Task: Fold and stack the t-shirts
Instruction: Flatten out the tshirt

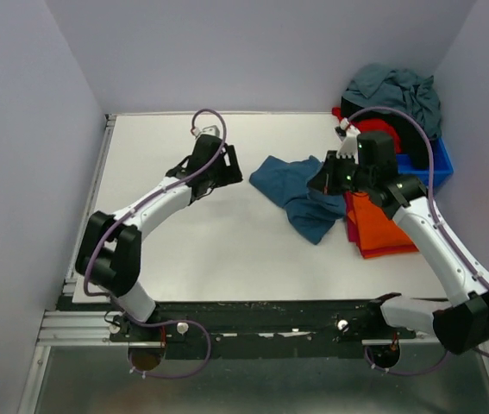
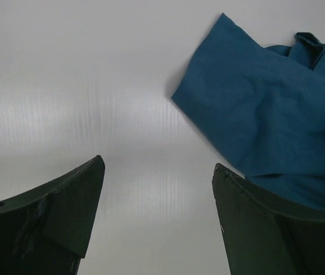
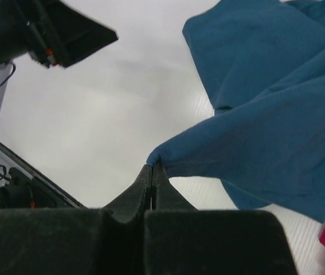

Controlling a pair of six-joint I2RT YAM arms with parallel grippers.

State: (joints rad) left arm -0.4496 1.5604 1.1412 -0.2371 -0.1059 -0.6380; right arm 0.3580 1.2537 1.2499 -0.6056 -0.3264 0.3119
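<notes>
Where left fingers (image 1: pixel 225 171) hang: spread wide, empty, over bare table (image 1: pixel 227 241); cloth lies to their right.
Teal t-shirt (image 1: pixel 291 191): crumpled at centre-right, long axis diagonal.
Right fingers (image 3: pixel 152 172): closed, pinching its edge; nearer arm.

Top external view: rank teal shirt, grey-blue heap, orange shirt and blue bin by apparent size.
1. teal shirt and grey-blue heap: look alike, not ranked.
2. orange shirt.
3. blue bin, partly hidden.

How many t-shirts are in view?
6: teal-blue cloth shirt mid-table, in right fingers; orange over pink, folded, at right; red, black and grey-blue heaped at blue plastic bin. Others may be hidden.
</notes>
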